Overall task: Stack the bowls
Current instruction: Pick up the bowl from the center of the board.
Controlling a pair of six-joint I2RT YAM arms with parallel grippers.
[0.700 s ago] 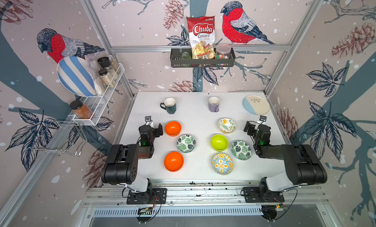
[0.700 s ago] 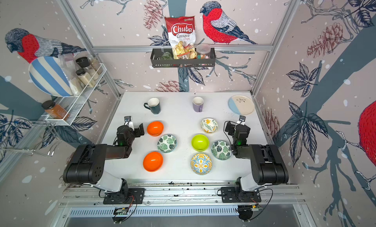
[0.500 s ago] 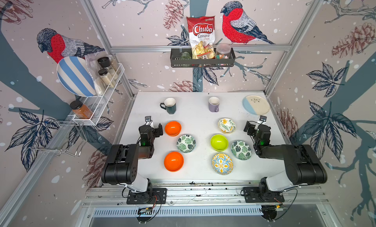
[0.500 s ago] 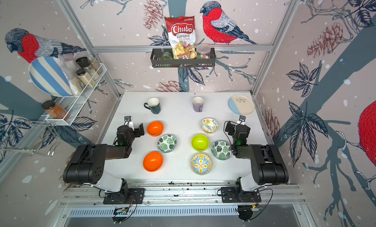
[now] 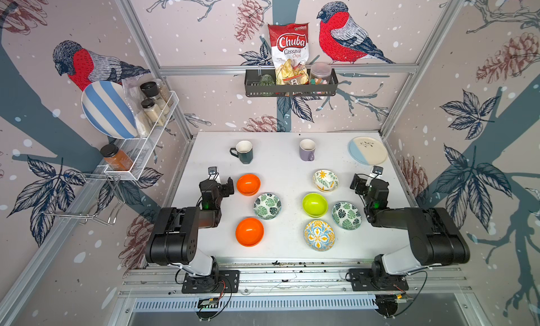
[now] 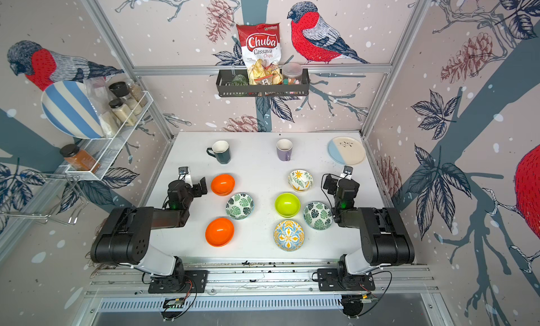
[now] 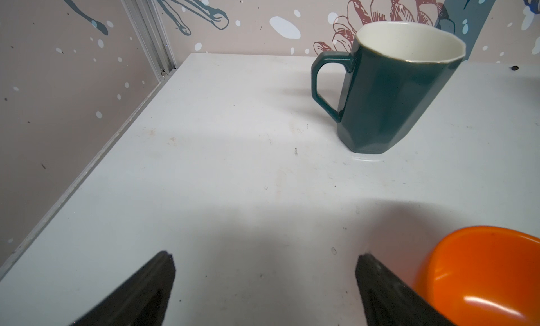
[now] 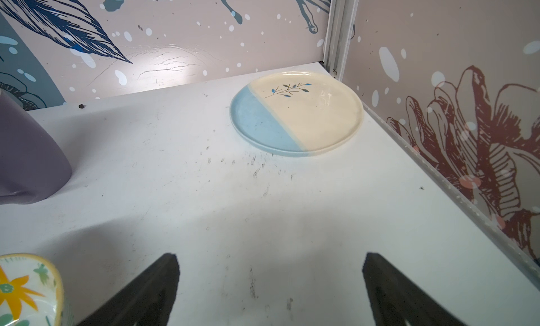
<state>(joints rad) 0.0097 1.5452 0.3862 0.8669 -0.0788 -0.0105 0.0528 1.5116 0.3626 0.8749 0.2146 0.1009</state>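
orange showed twice on the white table (image 5: 280,167): the far orange bowl (image 5: 248,184) lay just beside the left gripper (image 7: 264,257), and the near orange bowl (image 5: 249,231) sat closer to the robot's base, apart from it. between those two, a little toward the middle, stood the left leaf-print bowl (image 5: 267,206). on the robot's right half four more bowls made a loose cluster: the lime green bowl (image 5: 314,204), the right leaf-print bowl (image 5: 346,215) just beside it, the blue-and-yellow tile-patterned bowl (image 5: 319,235) nearest the base, and the white bowl with yellow flowers (image 5: 325,180) farthest back. all seven sat upright, each alone on the table, none inside another.

the left gripper's jaws stood wide apart over bare table and held nothing. in the left wrist view the far orange bowl lay just outside one finger (image 7: 388,292), and whether they touched could not be told. the right gripper (image 8: 270,257) was likewise spread wide and empty, low over the table, with the white bowl with yellow flowers off to one side of it and not between the jaws.

along the back of the table stood a dark green mug (image 5: 245,152) and a purple mug (image 5: 307,150), both upright, and a flat cream-and-blue plate (image 5: 367,150) lay in the far right corner.
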